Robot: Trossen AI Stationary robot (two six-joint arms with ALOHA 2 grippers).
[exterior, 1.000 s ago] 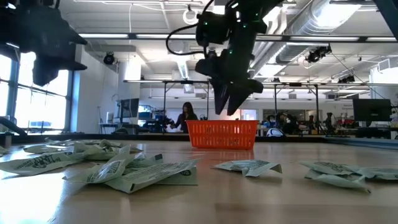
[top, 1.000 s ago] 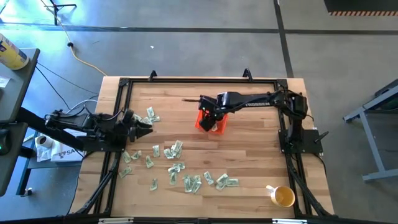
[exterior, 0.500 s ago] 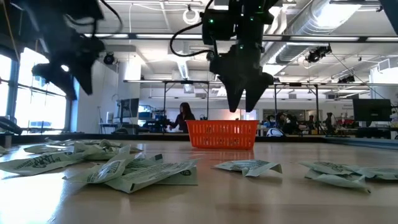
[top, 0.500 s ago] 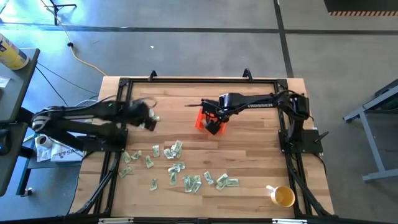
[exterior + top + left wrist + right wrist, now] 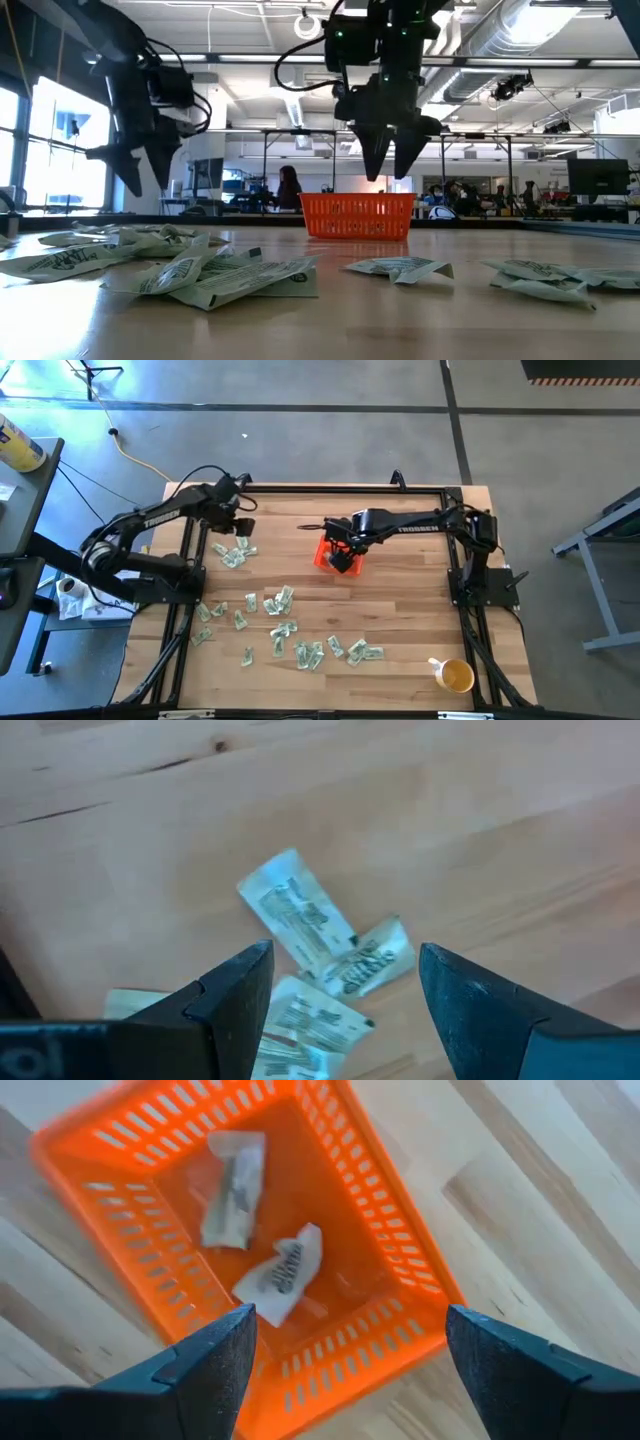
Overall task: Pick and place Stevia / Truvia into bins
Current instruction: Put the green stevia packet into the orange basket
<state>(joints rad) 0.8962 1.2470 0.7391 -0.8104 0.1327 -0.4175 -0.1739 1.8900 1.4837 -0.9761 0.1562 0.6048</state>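
Pale green and white Stevia sachets (image 5: 283,628) lie scattered flat over the table's near-left half. A small cluster of sachets (image 5: 232,552) lies nearer the far-left corner. My left gripper (image 5: 238,528) hovers open above that cluster, which its wrist view shows as sachets (image 5: 298,916) between the open fingers of my left gripper (image 5: 345,955), untouched. The orange bin (image 5: 338,555) stands mid-table. My right gripper (image 5: 343,547) hangs open over the bin (image 5: 300,1230), clear of it, and two sachets (image 5: 282,1272) lie on its floor. The low view shows both my left gripper (image 5: 133,170) and my right gripper (image 5: 388,160) raised above the table.
A yellow cup (image 5: 455,676) with a white handle stands near the table's near-right corner. A black frame (image 5: 320,488) runs along the table's edges. Bare wood lies between the bin and the right edge. People sit in the room beyond the table (image 5: 286,188).
My left gripper has swung from the table's left edge down and toward the far edge, and it now points down over the far-left sachet cluster. My right gripper has stayed over the bin, shifting slightly toward the right, and its fingers have spread apart.
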